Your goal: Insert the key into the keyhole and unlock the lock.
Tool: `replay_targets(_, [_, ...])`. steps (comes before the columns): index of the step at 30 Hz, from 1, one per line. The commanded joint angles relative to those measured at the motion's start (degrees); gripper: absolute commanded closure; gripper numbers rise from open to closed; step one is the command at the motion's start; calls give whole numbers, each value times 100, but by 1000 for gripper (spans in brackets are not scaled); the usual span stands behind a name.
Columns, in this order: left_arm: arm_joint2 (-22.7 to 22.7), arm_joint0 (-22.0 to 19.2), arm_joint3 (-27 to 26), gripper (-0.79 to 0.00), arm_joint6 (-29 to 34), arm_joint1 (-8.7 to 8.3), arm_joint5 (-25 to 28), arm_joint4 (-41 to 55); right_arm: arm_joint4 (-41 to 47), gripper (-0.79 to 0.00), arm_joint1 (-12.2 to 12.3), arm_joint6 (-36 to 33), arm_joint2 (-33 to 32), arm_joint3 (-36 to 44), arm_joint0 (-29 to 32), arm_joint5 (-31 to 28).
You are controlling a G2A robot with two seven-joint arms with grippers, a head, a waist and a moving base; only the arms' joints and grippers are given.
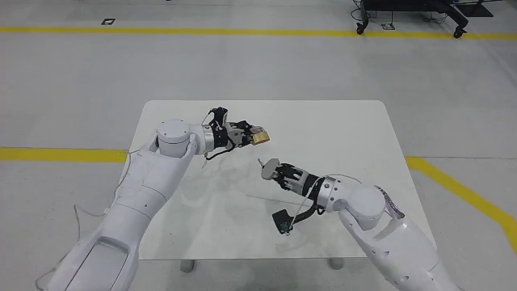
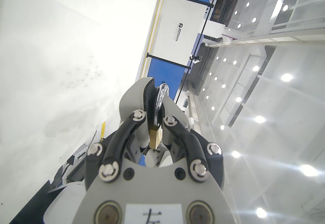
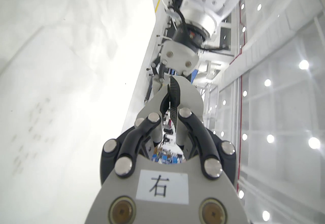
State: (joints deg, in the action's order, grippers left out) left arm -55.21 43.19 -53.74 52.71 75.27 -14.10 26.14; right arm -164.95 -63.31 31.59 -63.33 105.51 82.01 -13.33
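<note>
Over the middle of the white bench (image 1: 347, 129), well in from every edge, the left gripper (image 1: 249, 135) has its fingers (image 2: 137, 98) clenched on the brass lock (image 1: 259, 137). The left wrist view adds the silver shackle (image 2: 160, 98) pinched between them. Near it, across an open gap, the right gripper (image 1: 269, 168) grasps the key (image 1: 262, 162), whose thin blade sticks out past the fingertips. The right wrist view shows the left gripper farther off, beyond its own fingers

Brass lock (image 1: 259, 137) in left hand (image 1: 250, 136), key (image 1: 261, 162) in right hand (image 1: 270, 168), near but apart above white table (image 1: 347, 129).
</note>
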Motion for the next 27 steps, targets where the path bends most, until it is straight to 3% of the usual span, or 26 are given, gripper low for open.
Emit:
replay_targets(1, [-17, 17, -61, 0, -49, 8, -24, 73, -104, 0, 9, -62, 28, 14, 49, -3])
replay_targets(5, [33, 25, -151, 0, -57, 9, -78, -47, -65, 0, -2, -166, 113, -76, 9, 93])
replay_targets(9, [41, 45, -166, 0, -19, 4, -77, -93, 100, 0, -61, -851, 179, -84, -53, -38])
replay_targets(14, [12, 43, -130, 0, 15, -3, -40, -104, 412, 0, -103, -1163, 175, -147, -185, -191])
replay_targets(27, [128, -68, 12, 0, -69, 70, 154, -146, 1186, 0, -145, -1065, 97, -515, -506, -345])
